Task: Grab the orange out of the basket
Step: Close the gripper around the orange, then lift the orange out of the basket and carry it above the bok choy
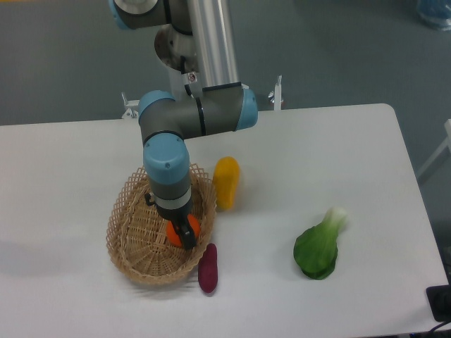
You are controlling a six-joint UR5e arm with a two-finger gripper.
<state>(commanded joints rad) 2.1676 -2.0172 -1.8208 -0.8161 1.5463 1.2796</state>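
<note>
One round bright orange, wicker basket

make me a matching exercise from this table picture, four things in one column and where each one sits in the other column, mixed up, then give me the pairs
Things:
1. orange
2. mango
3. bok choy
4. purple yam

Places:
A. alone on the right of the table
B. inside the basket, under the claw
C. on the table at the basket's front rim
D. on the table by the basket's far right rim

Pairs: 1-B, 2-D, 3-A, 4-C
</note>
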